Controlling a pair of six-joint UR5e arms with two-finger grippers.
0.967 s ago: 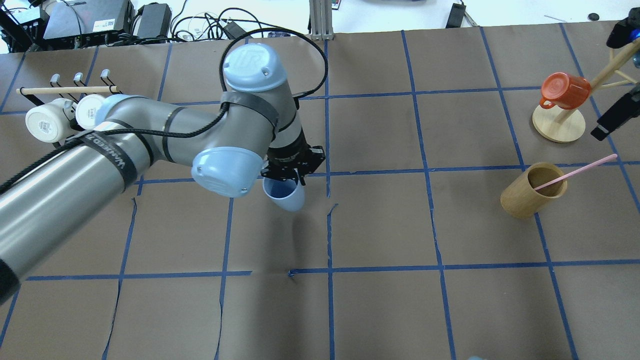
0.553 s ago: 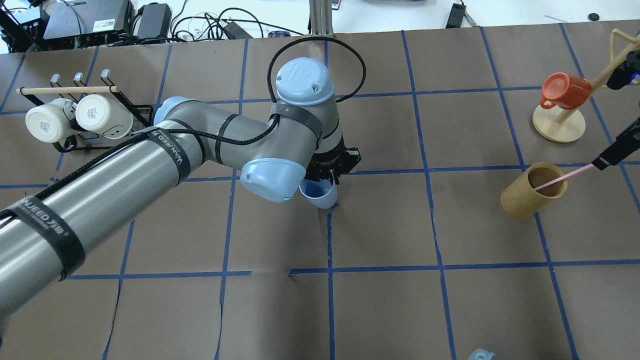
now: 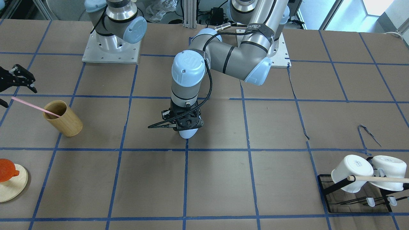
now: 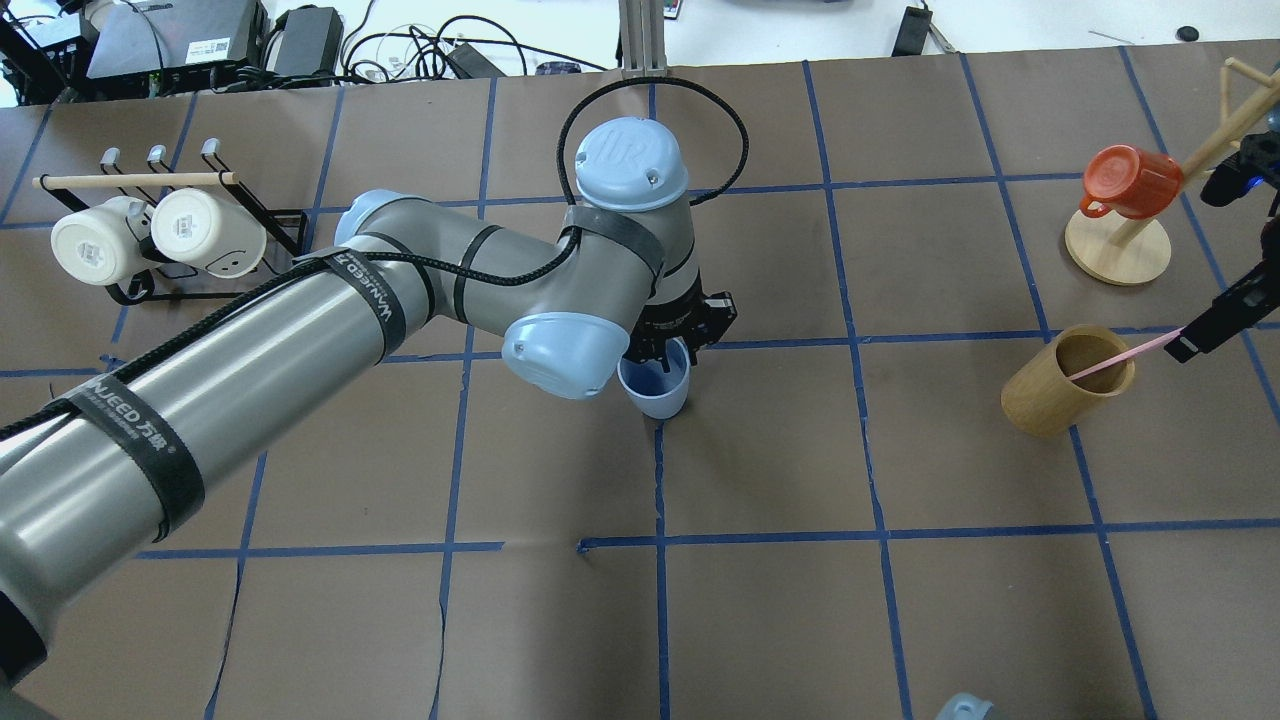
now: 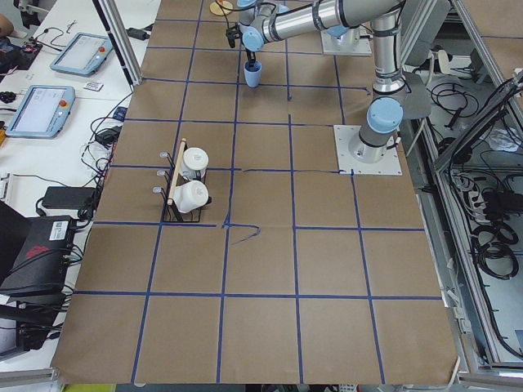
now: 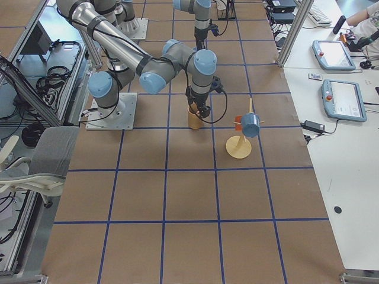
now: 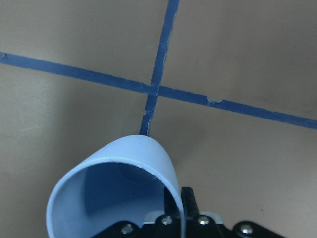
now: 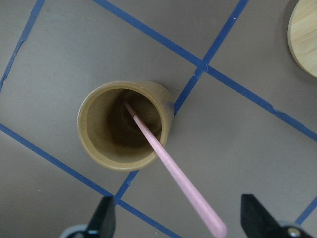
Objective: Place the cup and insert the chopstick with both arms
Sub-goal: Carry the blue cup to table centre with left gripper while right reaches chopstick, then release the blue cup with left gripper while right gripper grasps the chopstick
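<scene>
We had the left gripper [image 4: 678,345] pointing down, opening to let go of the cup [image 4: 655,388] rim by a tape crossing [image 7: 153,90] on the brown-papered table [image 4: 780,450]. Right gripper [image 8: 181,218] hung spread wide around the chopstick [image 4: 1120,358] leaning in the bamboo cup [image 4: 1050,400].

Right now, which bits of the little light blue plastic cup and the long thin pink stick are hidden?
- Small light blue plastic cup: front-facing view, the black left gripper covers most of it; whether it touches the table is unclear.
- Long thin pale pink chopstick: right wrist view, upper end cut off by the bottom edge.
- Black right gripper: same view, only two fingertips show.
</scene>
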